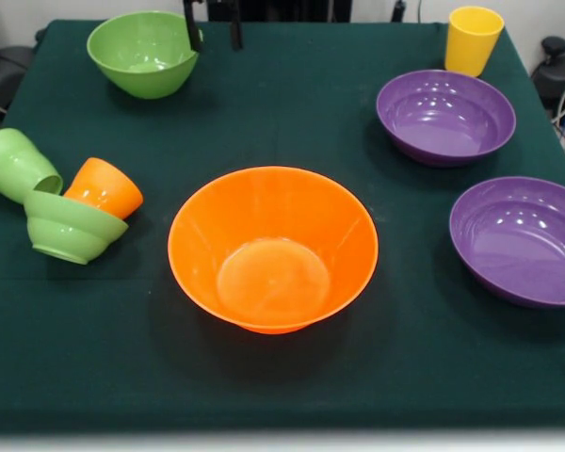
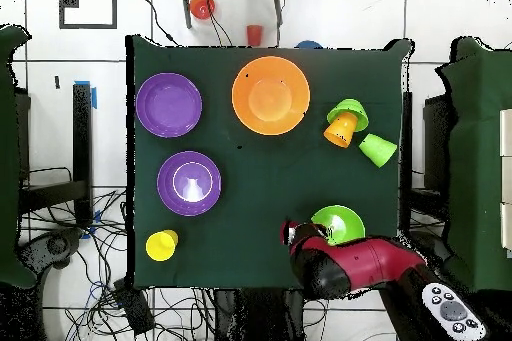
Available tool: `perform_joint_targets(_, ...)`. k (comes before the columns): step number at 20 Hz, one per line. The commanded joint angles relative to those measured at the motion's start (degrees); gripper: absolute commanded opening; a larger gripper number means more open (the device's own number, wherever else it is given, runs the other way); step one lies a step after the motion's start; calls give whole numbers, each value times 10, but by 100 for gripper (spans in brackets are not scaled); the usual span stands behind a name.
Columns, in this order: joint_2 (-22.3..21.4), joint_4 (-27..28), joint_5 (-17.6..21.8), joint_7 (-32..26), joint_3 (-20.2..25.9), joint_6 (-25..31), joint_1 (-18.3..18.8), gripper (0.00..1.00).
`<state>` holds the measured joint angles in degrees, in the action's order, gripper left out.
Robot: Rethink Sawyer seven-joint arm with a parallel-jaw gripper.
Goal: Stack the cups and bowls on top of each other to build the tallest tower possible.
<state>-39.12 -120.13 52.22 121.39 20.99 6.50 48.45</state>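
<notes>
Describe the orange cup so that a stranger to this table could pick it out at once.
Start at the large orange bowl in the middle of the green table. In the front view, look left to a cluster of three small pieces near the table's edge. The orange cup lies tipped between a fallen light green cup and a small light green bowl, the only orange piece among them.

A dark green cloth (image 1: 282, 377) is seen over the table. Just beside the black gripper fingers (image 1: 194, 28) a light green bowl (image 1: 143, 52) is shown. Well apart from the jaws, a large orange bowl (image 1: 273, 247) with a paler, yellowish floor is seen, and two glossy purple bowls (image 1: 445, 117) (image 1: 520, 239). A yellow cup (image 1: 472, 40) is seen, an orange cup (image 1: 104, 187), a light green cup (image 1: 17, 165) and a small light green bowl (image 1: 66, 227). The arm (image 2: 350, 265) is coloured red and black.
</notes>
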Motion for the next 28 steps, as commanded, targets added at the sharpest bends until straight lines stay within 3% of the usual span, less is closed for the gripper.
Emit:
perform_joint_targets(1,57,51,54,-22,-9,12,-20,100)
perform_joint_targets(6,58,51,52,-41,12,28,4,100)
perform_joint_targets(15,47,48,38,-57,34,49,15,100)
perform_joint_targets(21,-27,-22,-31,-95,116,105,70,100)
perform_joint_targets(28,-66,-56,-70,-61,148,115,60,100)
